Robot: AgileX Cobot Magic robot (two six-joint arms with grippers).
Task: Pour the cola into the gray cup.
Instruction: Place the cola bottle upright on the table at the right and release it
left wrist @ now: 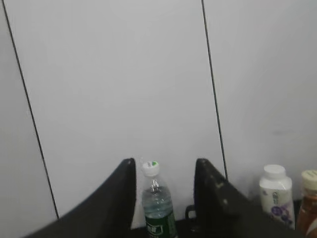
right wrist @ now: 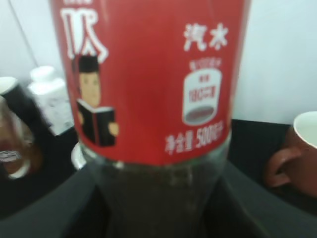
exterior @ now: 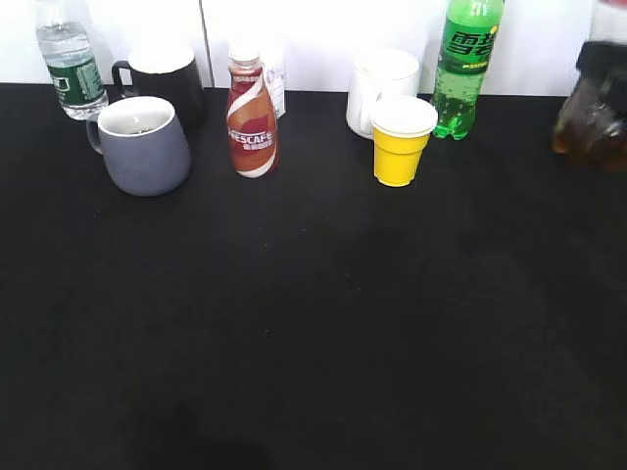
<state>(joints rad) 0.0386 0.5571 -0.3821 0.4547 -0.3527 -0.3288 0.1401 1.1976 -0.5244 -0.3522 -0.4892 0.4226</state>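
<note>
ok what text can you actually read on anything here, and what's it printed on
"NESCAFE": small brown-and-white bottle.
"汽水" and "500": red label of the cola bottle between the right gripper's jaws; other print there is blurred.
"雪碧": green soda bottle.
Water bottle label: too small to read.

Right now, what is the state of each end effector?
Left end effector: open, holding nothing.
Right end effector: closed on the cola bottle.

Cola: clear glossy plastic, slick red label. Gray cup: matt, probably ceramic. Desk: matt black, cloth-like. Beside the cup, Nescafe bottle: glossy wrap.
</note>
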